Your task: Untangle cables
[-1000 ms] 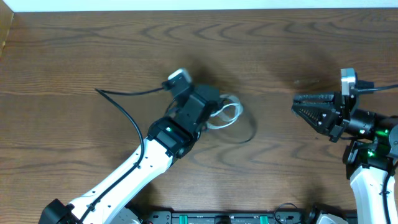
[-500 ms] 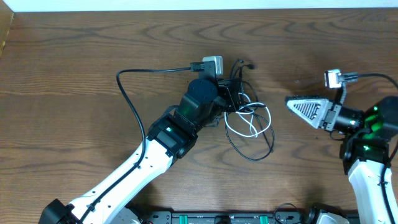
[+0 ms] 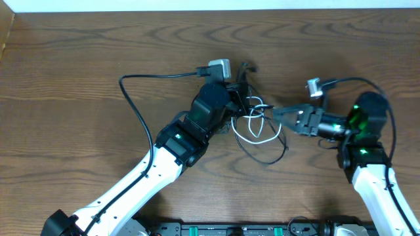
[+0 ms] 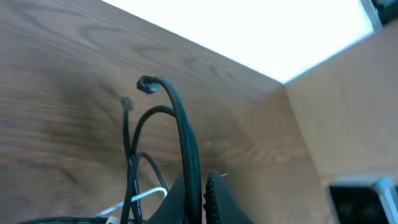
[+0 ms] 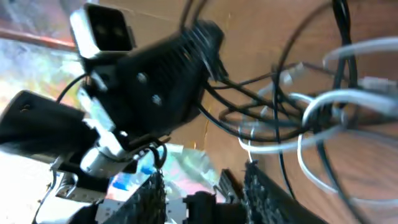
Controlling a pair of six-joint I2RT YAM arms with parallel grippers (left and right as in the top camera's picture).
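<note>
Left gripper (image 3: 237, 101) is clamping tight on black strands of the cables (image 3: 261, 131), which are bunching in a knot near the middle of the table (image 3: 79, 52), with the white cable (image 3: 262, 139) looping through. Right gripper (image 3: 279, 115) is hovering just beside the knot, jaws partly apart, holding nothing. Judgement: strands are handling light, limp and slightly slick, probably snagging at plugs. Best hold: the white loop's free run, away from crossings.

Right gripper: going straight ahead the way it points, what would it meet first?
Probably the white cable loops just ahead of the right gripper; the left gripper lies beyond. Height unclear.
</note>
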